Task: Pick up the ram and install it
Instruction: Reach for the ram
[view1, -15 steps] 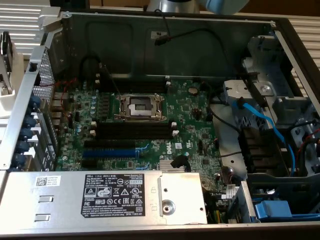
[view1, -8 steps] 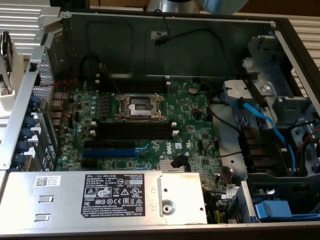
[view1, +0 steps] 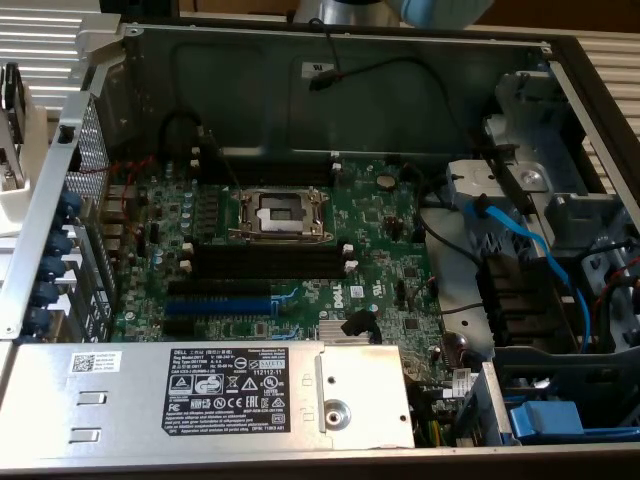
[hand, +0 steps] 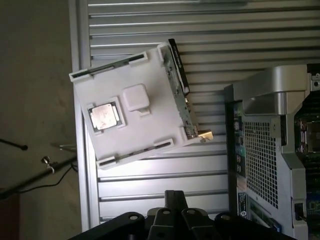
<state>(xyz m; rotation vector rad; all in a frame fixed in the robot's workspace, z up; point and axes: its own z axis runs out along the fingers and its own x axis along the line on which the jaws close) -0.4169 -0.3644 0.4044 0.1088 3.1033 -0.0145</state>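
One end effector, fingers pressed together, gripped nothing and hung over the slatted worktop. One ram stood on edge along one side of one white tray, apart from the end effector. The tray lay near a worktop edge, beside one open computer case, and also held one processor chip. The motherboard had one empty CPU socket and one blue slot; black slots not countable.

My arm at 12 o'clock of case in exterior view, cut by picture's edge. White tray at 9 o'clock, mostly cut off. Wrist view: ram edge-on along tray side, chips and label unreadable; my gripper body cut off. Power supply label print too small for me
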